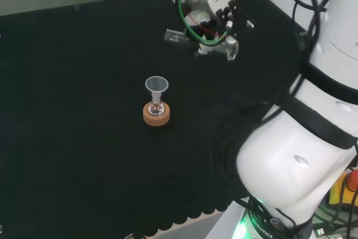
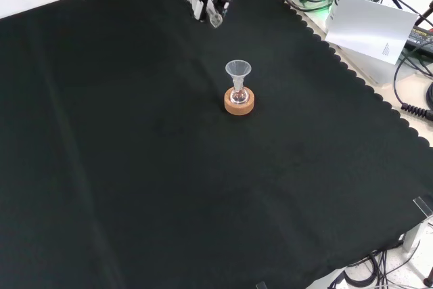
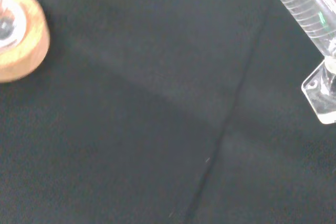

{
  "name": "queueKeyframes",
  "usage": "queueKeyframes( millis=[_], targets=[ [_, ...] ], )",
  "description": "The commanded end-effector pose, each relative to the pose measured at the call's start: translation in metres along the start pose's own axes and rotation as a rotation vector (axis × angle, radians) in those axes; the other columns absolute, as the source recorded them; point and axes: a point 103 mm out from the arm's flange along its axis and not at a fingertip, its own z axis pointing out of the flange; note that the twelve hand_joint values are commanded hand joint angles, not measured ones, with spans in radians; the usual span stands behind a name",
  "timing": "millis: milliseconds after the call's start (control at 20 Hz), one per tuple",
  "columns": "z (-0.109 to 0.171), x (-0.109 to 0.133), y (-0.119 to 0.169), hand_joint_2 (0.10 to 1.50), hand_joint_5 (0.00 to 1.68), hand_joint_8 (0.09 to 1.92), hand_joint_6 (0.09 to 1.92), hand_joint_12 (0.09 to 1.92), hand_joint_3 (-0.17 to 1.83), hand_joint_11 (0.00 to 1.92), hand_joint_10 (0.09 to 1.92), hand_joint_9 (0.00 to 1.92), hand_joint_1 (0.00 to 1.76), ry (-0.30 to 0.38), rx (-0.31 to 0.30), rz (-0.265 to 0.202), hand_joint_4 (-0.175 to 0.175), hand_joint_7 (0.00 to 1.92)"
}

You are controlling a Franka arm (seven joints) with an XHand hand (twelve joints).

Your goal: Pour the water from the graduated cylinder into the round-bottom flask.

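— Where is everything?

— In the head view the round-bottom flask (image 1: 156,107) sits on its cork ring (image 1: 156,115) at mid-frame, a funnel (image 1: 156,85) in its neck. My hand (image 1: 215,9) is at the upper right of it, well apart, fingers curled round the graduated cylinder (image 3: 302,3), whose clear foot (image 3: 323,95) hangs above the bench (image 1: 72,110).

— Next step?

— I'd carry the cylinder level until its lip is over the funnel, then tilt slowly, so water doesn't overshoot that small mouth.
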Motion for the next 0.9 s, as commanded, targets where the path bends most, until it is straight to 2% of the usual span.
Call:
queueKeyframes(
  millis=[50,400,900],
  targets=[
    [0.056,0.005,0.046,1.14,0.96,0.28,1.06,0.68,-0.01,1.35,0.09,1.45,1.11,0.328,-0.186,-0.197,-0.1,1.24],
    [0.063,-0.002,0.058,1.14,0.96,0.28,1.06,0.68,-0.01,1.35,0.09,1.44,1.11,0.394,-0.239,-0.196,-0.098,1.24],
    [0.068,-0.013,0.064,1.14,0.96,0.28,1.07,0.69,-0.01,1.35,0.09,1.44,1.11,0.46,-0.368,-0.182,-0.095,1.24]
  ],
)
